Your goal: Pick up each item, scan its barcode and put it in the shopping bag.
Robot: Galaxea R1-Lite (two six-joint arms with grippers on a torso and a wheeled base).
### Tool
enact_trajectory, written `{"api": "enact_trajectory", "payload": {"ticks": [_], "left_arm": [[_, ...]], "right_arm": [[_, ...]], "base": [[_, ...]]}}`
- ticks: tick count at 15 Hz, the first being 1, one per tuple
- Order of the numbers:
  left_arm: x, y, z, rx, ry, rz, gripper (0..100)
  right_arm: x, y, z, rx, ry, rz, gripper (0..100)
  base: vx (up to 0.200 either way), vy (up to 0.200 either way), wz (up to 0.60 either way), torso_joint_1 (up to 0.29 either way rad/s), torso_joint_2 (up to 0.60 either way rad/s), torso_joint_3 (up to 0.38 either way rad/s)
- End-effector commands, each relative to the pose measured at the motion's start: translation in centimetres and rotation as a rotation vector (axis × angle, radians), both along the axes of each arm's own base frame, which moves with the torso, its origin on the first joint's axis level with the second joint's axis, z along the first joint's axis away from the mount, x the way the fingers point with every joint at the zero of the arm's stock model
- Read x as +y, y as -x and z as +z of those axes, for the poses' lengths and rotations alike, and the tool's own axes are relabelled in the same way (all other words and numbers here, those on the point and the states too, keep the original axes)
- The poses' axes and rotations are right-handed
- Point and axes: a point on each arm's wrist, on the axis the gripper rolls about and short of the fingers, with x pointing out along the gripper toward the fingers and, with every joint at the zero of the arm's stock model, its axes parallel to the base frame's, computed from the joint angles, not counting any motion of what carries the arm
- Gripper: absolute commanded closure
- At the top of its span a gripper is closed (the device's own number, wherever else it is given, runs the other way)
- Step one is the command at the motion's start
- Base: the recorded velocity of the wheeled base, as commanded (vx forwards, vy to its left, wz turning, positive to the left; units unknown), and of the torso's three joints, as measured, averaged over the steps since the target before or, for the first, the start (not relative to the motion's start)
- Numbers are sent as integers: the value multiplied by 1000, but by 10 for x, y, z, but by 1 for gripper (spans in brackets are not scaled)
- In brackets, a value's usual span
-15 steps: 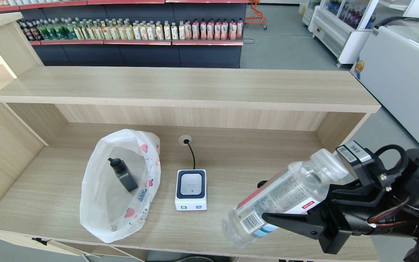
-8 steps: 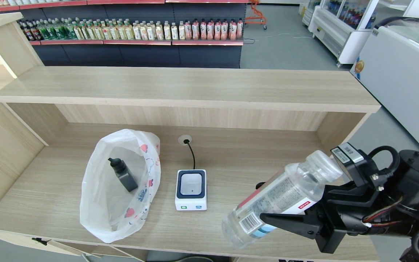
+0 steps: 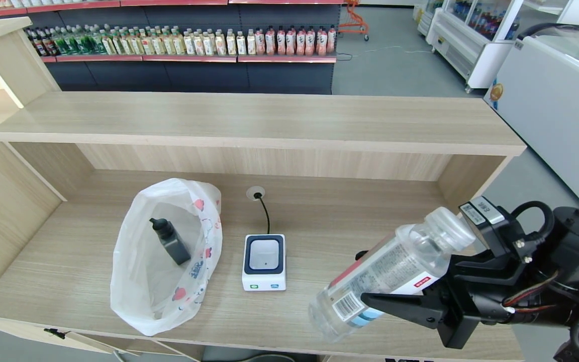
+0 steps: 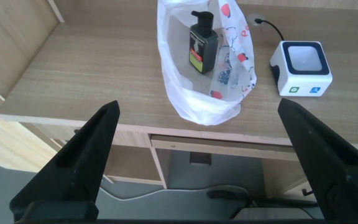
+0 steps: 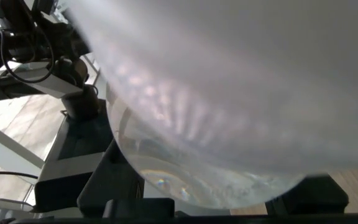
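Observation:
My right gripper (image 3: 377, 279) is shut on a clear plastic bottle (image 3: 387, 274) with a red and white label, held tilted above the counter's front right, barcode facing up toward me. That bottle (image 5: 229, 112) fills the right wrist view as a pale blur. The white barcode scanner (image 3: 264, 262) sits mid-counter, to the bottle's left. The white shopping bag (image 3: 161, 251) lies open left of the scanner with a dark pump bottle (image 3: 170, 241) inside. My left gripper (image 4: 197, 155) hangs open off the counter's front edge, facing the bag (image 4: 207, 68), the pump bottle (image 4: 202, 45) and the scanner (image 4: 300, 68).
The wooden counter (image 3: 319, 226) has a raised back ledge (image 3: 254, 120) and side walls. A black cable (image 3: 265, 211) runs from the scanner to a hole in the counter. Shelves of drink bottles (image 3: 184, 42) stand behind; freezers (image 3: 556, 85) are on the right.
The right gripper and bottle shifted only slightly, dipping a little and then coming back. Bag, scanner and pump bottle stayed put.

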Motion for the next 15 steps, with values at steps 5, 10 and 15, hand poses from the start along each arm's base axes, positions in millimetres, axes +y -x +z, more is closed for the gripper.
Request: {"api": "enact_trajectory", "payload": {"ticks": [5, 10, 15], "left_arm": [[0, 0, 0, 0, 0, 0, 0], [0, 0, 0, 0, 0, 0, 0], [0, 0, 0, 0, 0, 0, 0]], "right_arm": [[-2, 0, -1, -19, 7, -10, 100], [-5, 1, 0, -15, 9, -20, 100], [-13, 2, 3, 8, 22, -45, 100]], "base": [[0, 0, 0, 0, 0, 0], [0, 0, 0, 0, 0, 0], [0, 0, 0, 0, 0, 0]]}}
